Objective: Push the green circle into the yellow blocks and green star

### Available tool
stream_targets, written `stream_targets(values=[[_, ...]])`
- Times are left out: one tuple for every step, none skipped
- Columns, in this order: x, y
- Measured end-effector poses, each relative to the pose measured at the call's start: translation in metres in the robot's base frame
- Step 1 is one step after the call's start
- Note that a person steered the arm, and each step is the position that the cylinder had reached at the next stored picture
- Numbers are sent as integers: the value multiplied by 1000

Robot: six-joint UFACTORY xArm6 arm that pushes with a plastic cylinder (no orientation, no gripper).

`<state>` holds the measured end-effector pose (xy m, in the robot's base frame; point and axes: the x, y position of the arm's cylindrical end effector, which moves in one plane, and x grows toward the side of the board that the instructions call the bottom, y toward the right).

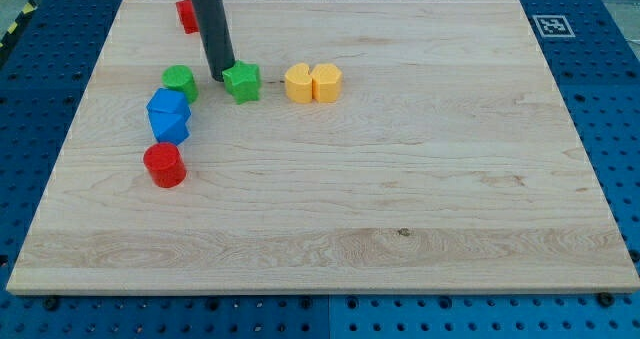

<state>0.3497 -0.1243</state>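
Observation:
The green circle (180,81) lies at the board's upper left. The green star (242,82) lies to its right. Two yellow blocks lie side by side right of the star: a rounder one (298,83) and a pentagon-like one (326,82), touching each other. My tip (220,76) stands between the green circle and the green star, right against the star's left edge. A small gap separates the tip from the circle.
Two blue blocks (168,116) sit stacked together just below the green circle. A red cylinder (164,165) lies below them. Another red block (186,16) shows at the view's top, partly hidden by the rod. The wooden board (400,179) rests on a blue pegboard.

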Motion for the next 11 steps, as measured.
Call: stream_targets(values=[[0, 19], [-3, 35], [-8, 23], [-8, -19], [-8, -65], [-8, -87], [13, -86], [31, -84], [31, -84], [40, -84], [43, -84]])
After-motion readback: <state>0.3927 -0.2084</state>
